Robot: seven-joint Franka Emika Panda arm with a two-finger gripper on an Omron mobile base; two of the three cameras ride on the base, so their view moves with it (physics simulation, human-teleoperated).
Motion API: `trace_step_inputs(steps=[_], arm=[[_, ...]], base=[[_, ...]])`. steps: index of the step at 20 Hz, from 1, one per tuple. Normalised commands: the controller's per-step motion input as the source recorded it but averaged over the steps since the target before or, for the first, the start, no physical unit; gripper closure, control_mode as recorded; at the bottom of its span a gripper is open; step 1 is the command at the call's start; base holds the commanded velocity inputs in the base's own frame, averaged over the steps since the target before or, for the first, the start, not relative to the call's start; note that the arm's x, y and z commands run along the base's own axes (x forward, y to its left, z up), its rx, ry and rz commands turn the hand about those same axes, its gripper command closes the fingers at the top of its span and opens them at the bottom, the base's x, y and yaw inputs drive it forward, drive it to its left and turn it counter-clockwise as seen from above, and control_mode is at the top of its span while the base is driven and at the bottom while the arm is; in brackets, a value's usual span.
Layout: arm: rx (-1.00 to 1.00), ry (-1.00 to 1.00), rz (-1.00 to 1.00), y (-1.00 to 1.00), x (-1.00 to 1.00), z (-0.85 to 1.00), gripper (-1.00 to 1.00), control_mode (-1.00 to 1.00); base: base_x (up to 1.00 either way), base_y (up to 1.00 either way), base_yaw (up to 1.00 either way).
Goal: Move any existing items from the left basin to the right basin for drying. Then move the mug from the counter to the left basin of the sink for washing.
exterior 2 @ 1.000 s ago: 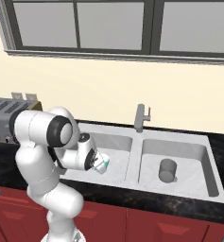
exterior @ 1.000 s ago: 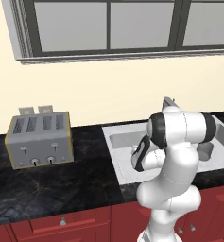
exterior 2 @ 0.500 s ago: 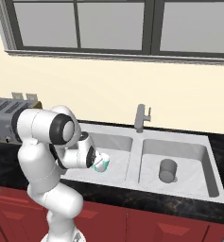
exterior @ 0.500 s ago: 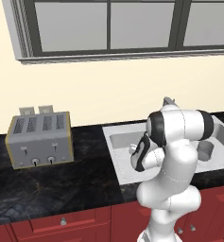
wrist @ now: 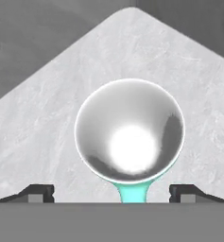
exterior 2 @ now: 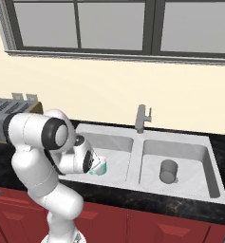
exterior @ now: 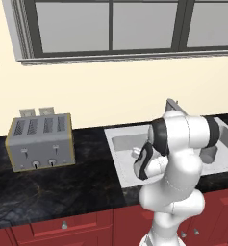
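So my gripper point(wrist: 111, 191) is down inside the left basin point(exterior 2: 115, 144) of the sink point(exterior 2: 180, 195), and in the hand view the two fingertips point(wrist: 38, 193) stand wide apart at the bottom corners with the mug point(wrist: 130, 132) sitting between and just past them, not pinched by either one. From that camera I'm looking straight into the mug's white mouth, shiny grey inside with a bright spot, and a bit of teal handle or body pokes out at the lower edge toward me. The pale basin floor shows all around it. In the right base view the mug point(exterior 2: 99, 166) shows up as a little teal-and-white thing right at the tip of my hand, low in the near part of the left basin; can't really tell from there if it's resting on the floor or tipped. The grey cup point(exterior 2: 169, 171) lies on its side in the right basin point(exterior 2: 199, 156), well apart from the mug, on the other side of the divider. The faucet point(exterior 2: 142, 118) is at the middle back of the sink. In the left base view my arm covers most of the sink, and off to the left a silver toaster point(exterior: 40, 142) sits on the black worktop point(exterior: 62, 185) with red cabinets point(exterior: 62, 226) below it.
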Motion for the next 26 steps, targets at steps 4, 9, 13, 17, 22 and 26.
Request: trace_step_inputs(steps=[4, 9, 13, 17, 22, 26], arm=[[0.0, -0.05, 0.0, 0.07, -0.05, 0.34, -1.0, -1.0], [0.0, -0.02, 0.0, 0.05, -0.01, 0.45, -1.0, -1.0], [0.0, 0.0, 0.0, 0.0, 0.04, 0.47, -1.0, -1.0], [0.0, 0.0, 0.0, 0.01, 0.0, 0.44, -1.0, -1.0], [0.0, 0.0, 0.0, 0.07, 0.0, 0.43, -1.0, -1.0], [0.0, 0.0, 0.0, 0.11, 0.0, 0.41, -1.0, -1.0]], base=[[0.0, 0.0, 0.0], [0.0, 0.0, 0.0], [0.0, 0.0, 0.0], [0.0, 0.0, 0.0], [0.0, 0.0, 0.0], [0.0, 0.0, 0.0]])
